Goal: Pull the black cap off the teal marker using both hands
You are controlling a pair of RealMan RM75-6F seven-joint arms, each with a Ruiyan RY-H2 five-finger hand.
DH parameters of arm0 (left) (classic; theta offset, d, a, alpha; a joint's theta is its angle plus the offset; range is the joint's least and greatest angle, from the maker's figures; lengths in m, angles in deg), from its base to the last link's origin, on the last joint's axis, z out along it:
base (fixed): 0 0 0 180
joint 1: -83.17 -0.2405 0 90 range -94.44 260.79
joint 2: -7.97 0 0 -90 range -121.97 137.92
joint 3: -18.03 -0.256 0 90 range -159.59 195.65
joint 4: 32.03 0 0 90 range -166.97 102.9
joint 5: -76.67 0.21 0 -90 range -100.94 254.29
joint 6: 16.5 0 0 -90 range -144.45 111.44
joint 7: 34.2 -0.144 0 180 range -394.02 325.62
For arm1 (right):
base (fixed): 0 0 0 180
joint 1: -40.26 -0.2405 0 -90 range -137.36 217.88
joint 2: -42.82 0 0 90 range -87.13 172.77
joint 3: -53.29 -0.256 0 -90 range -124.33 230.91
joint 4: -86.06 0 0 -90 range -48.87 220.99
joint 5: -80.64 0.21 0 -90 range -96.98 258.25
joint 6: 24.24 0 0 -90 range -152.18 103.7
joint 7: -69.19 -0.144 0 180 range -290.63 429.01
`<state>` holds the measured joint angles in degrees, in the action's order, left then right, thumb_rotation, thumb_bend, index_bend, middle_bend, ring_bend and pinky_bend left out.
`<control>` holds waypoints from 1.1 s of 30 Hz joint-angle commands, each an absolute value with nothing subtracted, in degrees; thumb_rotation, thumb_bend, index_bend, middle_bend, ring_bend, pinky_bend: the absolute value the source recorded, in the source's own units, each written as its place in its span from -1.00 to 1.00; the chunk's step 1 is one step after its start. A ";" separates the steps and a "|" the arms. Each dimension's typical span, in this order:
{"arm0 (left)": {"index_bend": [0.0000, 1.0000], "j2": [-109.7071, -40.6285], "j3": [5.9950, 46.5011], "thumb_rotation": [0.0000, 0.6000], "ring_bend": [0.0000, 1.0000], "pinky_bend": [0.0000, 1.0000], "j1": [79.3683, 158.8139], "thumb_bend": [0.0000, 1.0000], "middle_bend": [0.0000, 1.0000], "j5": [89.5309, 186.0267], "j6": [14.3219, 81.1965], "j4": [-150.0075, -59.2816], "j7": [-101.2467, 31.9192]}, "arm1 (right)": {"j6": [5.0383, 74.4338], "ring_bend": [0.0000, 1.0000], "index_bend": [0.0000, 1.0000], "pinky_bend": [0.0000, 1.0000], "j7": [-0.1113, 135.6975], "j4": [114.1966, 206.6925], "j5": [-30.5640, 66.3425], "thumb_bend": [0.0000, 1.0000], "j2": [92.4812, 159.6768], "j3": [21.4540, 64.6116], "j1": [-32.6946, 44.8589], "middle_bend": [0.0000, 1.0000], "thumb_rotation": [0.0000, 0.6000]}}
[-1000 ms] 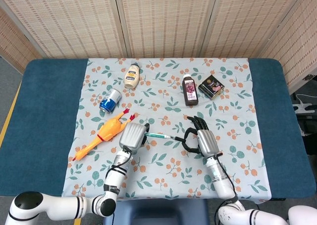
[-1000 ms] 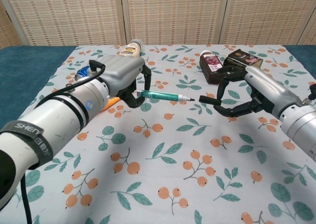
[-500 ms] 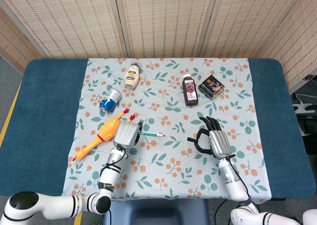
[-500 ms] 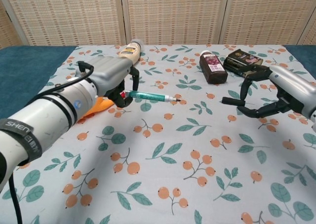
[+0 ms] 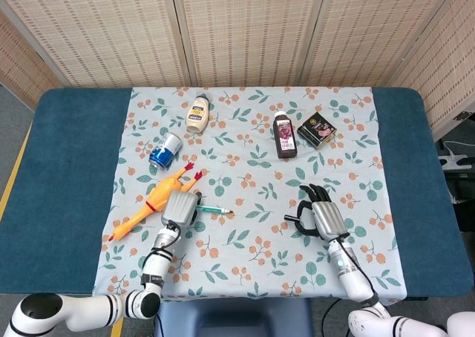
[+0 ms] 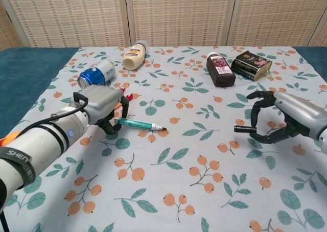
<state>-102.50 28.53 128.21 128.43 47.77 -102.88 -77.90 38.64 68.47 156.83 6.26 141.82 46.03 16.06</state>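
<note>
The teal marker [image 6: 137, 123] lies nearly level just above the flowered cloth, its bare tip [image 6: 162, 127] pointing right. My left hand [image 6: 100, 109] grips its left end; in the head view this hand [image 5: 179, 206] holds the marker [image 5: 212, 210] beside the rubber chicken. The black cap [image 6: 244, 129] is off the marker and well to the right of it. My right hand [image 6: 280, 120] pinches the cap between thumb and a finger, its other fingers curled above. The head view shows the right hand [image 5: 323, 217] with the cap [image 5: 292, 218] sticking out to its left.
An orange rubber chicken [image 5: 154, 201] lies just left of my left hand. Further back are a blue can [image 5: 165, 150], a mayonnaise bottle [image 5: 198, 113], a dark juice bottle [image 5: 283, 135] and a dark box [image 5: 317, 129]. Blue table [image 5: 74, 166] borders the cloth.
The hands have drawn apart and sunk toward the near edge. The left hand carried the uncapped marker down and left; the right hand took the cap right.
</note>
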 commanded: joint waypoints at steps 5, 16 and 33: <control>0.09 -104.45 27.23 1.00 1.00 1.00 127.52 -0.08 1.00 129.18 44.53 -99.38 -75.69 | 35.86 -1.00 -0.37 -1.00 72.75 155.29 9.02 -0.09 142.89 46.39 15.66 -0.86 1.00; -0.58 -99.39 26.96 1.00 1.00 1.00 126.17 -0.16 1.00 131.48 45.73 -109.24 -75.80 | 40.62 -1.00 -1.00 -1.00 75.12 166.93 6.67 -0.14 134.66 47.58 18.42 -1.00 1.00; -1.00 -70.38 9.09 1.00 -0.57 -0.09 110.84 -0.21 -0.71 161.67 63.74 -135.08 -58.87 | 64.89 -1.00 -1.00 -1.00 84.56 184.62 -10.59 -0.36 112.27 58.71 34.28 -1.00 0.86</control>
<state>-78.51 17.82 117.28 152.31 57.80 -133.63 -67.39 60.25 81.22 185.05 -6.90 114.13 55.90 30.57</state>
